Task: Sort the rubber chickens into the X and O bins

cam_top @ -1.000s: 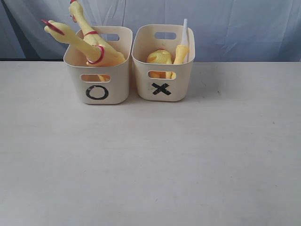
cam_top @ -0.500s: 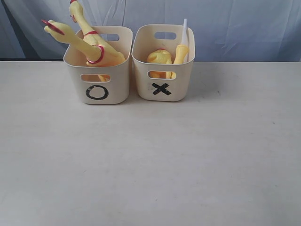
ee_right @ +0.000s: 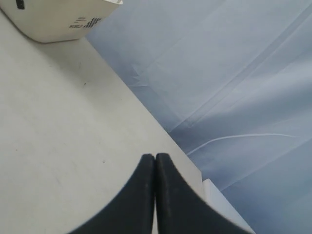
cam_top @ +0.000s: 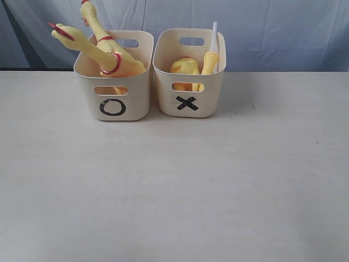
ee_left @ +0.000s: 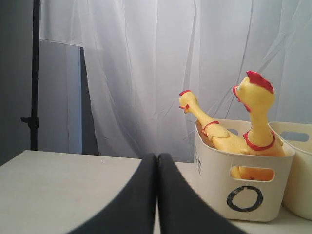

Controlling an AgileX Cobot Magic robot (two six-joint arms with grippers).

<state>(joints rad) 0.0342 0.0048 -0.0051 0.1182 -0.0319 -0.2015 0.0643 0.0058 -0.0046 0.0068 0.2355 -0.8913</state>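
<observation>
Cream plastic forms both tubs. In the upper left of the exterior view, on the pale tabletop [cam_top: 174, 191], the rounded tub marked with a black O [cam_top: 136, 95] holds two long yellow rubber chickens with red combs and neck rings [cam_top: 103, 52], their necks leaning out over its left rim. Just beside it on the right, the matching tub marked with a black X [cam_top: 212, 93] holds more yellow chicken bodies [cam_top: 185, 66], number unclear, and an upright white tube [cam_top: 214, 33]. The left gripper [ee_left: 157, 161] is clenched on nothing, its black fingers pressed together. The right gripper [ee_right: 155, 158] is likewise closed and empty.
</observation>
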